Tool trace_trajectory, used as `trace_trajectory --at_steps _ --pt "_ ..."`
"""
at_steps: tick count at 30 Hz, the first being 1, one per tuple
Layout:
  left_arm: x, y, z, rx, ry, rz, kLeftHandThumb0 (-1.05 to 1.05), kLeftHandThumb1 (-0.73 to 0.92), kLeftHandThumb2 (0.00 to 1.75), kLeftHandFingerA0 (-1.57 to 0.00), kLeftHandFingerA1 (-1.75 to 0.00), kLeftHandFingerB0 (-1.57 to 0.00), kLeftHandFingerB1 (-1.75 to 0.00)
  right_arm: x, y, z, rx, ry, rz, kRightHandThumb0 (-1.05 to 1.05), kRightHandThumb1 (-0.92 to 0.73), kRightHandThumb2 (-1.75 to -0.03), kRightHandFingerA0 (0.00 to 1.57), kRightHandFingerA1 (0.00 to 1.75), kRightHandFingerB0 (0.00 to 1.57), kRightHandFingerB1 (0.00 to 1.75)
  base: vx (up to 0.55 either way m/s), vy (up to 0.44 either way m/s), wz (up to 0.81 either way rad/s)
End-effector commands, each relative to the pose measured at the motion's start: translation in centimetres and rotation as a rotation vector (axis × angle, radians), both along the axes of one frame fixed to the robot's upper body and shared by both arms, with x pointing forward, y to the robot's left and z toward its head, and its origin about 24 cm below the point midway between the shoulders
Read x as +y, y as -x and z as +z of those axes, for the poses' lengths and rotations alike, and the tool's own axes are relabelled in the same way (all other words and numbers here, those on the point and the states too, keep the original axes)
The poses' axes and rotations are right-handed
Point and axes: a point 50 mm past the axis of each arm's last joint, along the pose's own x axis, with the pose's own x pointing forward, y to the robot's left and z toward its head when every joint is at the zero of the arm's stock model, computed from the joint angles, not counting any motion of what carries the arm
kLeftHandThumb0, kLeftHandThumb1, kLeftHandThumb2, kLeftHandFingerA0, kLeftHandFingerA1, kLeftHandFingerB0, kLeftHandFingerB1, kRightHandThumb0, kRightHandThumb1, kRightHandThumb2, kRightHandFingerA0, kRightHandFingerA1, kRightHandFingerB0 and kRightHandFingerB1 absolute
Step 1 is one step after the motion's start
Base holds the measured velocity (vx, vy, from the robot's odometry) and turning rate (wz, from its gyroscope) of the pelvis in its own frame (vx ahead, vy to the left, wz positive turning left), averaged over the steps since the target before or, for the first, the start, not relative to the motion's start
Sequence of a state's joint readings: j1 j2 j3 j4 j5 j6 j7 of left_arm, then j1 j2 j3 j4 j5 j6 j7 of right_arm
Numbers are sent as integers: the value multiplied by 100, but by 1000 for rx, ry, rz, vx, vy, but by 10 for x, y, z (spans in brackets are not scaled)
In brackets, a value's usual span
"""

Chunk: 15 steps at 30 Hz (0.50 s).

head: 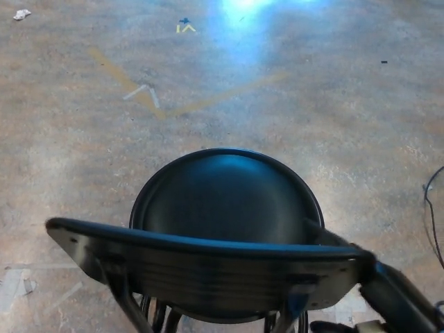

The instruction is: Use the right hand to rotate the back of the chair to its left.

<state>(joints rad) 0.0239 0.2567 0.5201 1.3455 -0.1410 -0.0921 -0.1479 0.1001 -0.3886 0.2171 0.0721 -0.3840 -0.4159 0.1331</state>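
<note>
One robot hand point(340, 244) grips the chair point(229, 201) backrest's point(208, 267) right end; a loose hold could slip mid-turn.

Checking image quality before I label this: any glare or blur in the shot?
Head view: strong blue-white glare on the floor at top centre; a softer sheen on the chair seat; the backrest and right hand look motion-blurred.
</note>
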Motion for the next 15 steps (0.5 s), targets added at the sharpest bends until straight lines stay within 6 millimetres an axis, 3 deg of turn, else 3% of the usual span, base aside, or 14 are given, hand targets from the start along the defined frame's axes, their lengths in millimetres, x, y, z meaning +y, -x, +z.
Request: trace_trajectory --at_steps 1,2,8,9,12,15 --pt "4 1 2 -5 -11 9 -76 86 66 -46 -39 -37 -34 23 -6 6 -21 42 71 -105 -72 -63 0 0 0 0 0 0 0" --pt "5 0 2 -2 -14 -1 -76 86 66 -46 -39 -37 -34 35 -8 7 -36 34 111 -105 -72 -63 0 0 0 0 0 0 0" --pt "6 -1 2 -12 -11 10 -74 85 66 -44 -40 -35 -34 56 -6 7 -45 23 164 -105 -71 -62 0 0 0 0 0 0 0" --pt "6 -2 3 -10 -12 12 -74 86 66 -45 -40 -35 -34 63 -6 8 -49 28 179 -105 -58 -103 0 12 0 0 0 0 0" --pt "7 -2 3 -7 -15 12 -74 86 66 -45 -40 -35 -34 73 -6 9 -56 38 196 -105 -58 -103 0 12 0 0 0 0 0" --pt "7 -3 3 0 -23 -7 -74 86 66 -46 -40 -36 -34 99 -5 12 -54 30 272 -105 -57 -102 0 13 0 0 0 0 0"
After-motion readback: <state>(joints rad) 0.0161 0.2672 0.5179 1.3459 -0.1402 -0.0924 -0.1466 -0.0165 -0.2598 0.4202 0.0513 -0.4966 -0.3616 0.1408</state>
